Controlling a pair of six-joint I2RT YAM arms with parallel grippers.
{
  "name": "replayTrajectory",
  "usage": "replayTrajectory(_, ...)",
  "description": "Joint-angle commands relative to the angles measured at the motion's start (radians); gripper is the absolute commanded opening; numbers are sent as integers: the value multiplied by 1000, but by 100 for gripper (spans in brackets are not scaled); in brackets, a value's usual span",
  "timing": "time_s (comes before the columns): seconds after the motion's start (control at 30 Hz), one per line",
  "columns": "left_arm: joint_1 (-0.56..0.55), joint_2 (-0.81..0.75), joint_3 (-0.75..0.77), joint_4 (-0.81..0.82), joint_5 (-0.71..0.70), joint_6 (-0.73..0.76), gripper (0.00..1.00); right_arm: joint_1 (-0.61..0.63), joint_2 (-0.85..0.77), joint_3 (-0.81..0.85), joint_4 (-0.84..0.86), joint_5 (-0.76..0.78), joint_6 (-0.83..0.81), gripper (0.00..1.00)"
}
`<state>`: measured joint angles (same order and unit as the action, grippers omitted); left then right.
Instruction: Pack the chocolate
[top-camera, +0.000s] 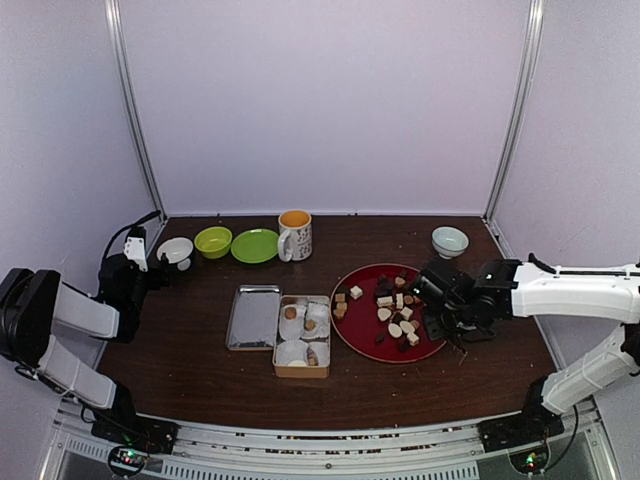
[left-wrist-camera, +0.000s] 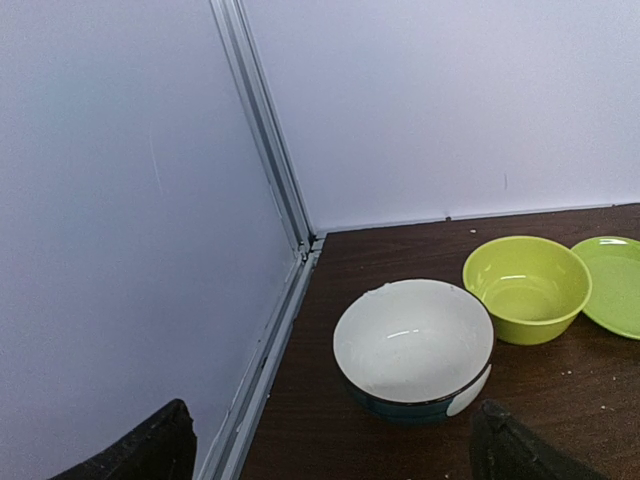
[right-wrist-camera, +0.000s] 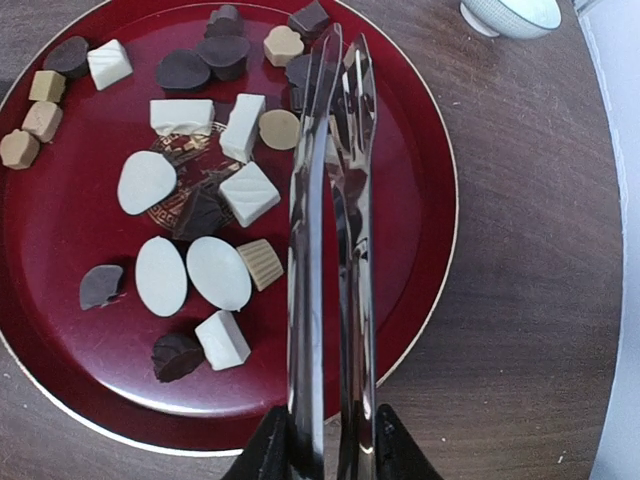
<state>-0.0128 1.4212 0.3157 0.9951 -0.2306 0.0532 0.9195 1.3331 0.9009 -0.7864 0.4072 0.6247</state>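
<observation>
The chocolate (right-wrist-camera: 248, 194) lies mostly loose on the red plate (right-wrist-camera: 415, 180): white ovals and cubes, tan pieces and dark ones, scattered over its left and middle parts. A few more pieces sit among the white paper liners (top-camera: 292, 352) of the open box (top-camera: 302, 372), just left of the plate on the counter (top-camera: 200, 380).

The right hand (right-wrist-camera: 328, 450) hangs over the plate's right side. Its fingers pinch a pair of metal tongs (right-wrist-camera: 303, 300) near their base, with the two blades squeezed nearly together. The blades run across the plate beside the candy, and their tips reach the cluster of dark pieces at the far rim. The left hand (left-wrist-camera: 330, 455) is well apart from all this near the counter's left edge, spread wide in front of a white bowl (left-wrist-camera: 412, 345) and a green bowl (left-wrist-camera: 525, 290).

The blades cover parts of several dark pieces, and whether the tips touch or grip any cannot be told. The plate's far and left rims are cut off in the right wrist view, and from above the right hand hides its right edge. Of the left hand only two dark fingertips show in its own wrist view. The pieces in the box are too small to sort by colour.
</observation>
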Motion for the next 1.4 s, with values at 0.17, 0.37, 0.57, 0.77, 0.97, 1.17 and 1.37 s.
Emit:
replayTrajectory(0.17, 6, 6, -4, 60, 6, -10, 98, -45, 49, -77, 226, 73, 23, 26)
replayTrajectory(0.37, 6, 7, -4, 60, 6, -9, 98, -51, 98, -118, 307, 121, 37, 25)
replayTrajectory(0.57, 6, 7, -2, 60, 6, -9, 98, -55, 142, -154, 366, 105, 62, 26)
replayTrajectory(0.77, 6, 6, -3, 60, 6, -10, 98, -58, 213, -142, 377, 84, 96, 29)
replayTrajectory(0.97, 7, 6, -3, 59, 6, -10, 98, -61, 246, -132, 383, 77, 95, 35)
replayTrajectory(1.17, 6, 5, -12, 76, -11, -10, 98, -75, 145, -141, 390, 107, 11, 53)
replayTrajectory(1.37, 3, -180, 43, -217, -125, -82, 98, -102, 34, -78, 369, 71, -101, 76)
